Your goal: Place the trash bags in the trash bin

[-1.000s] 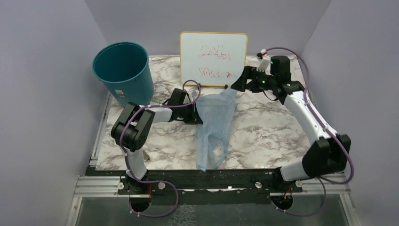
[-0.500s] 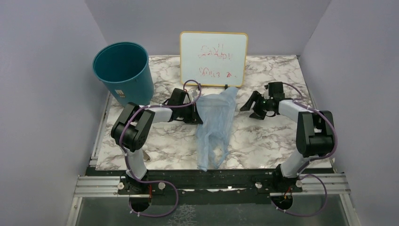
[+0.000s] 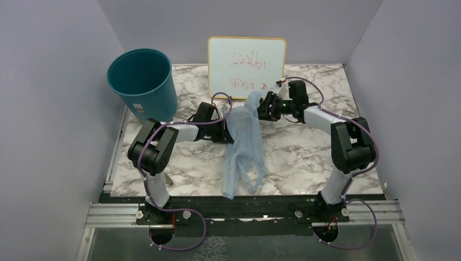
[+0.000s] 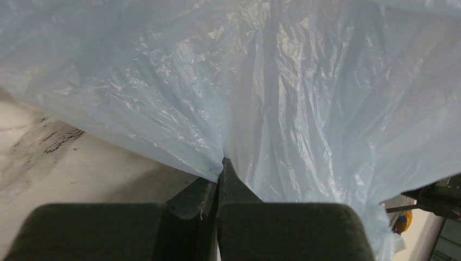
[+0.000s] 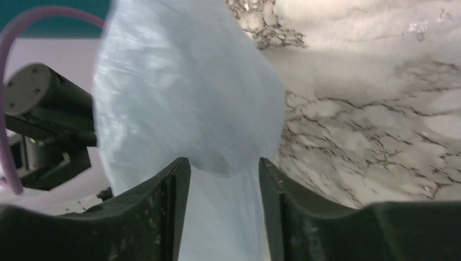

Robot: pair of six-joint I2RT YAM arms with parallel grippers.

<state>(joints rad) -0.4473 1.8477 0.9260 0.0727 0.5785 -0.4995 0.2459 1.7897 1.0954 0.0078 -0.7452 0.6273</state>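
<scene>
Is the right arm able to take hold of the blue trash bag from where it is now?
Probably yes. The right gripper already has the trash bag between its open jaws, with nothing in between. The left gripper pinches another part.

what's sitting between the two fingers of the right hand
A bunched fold of the light-blue trash bag fills the gap between the right hand's fingers, which have not closed on it. The right wrist view shows this.

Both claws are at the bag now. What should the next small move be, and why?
Probably close the right claw: its fingers stand apart with the bag between them, not yet pinched. The left claw is already shut on the bag, so a second grip would let both arms lift it toward the bin.
</scene>
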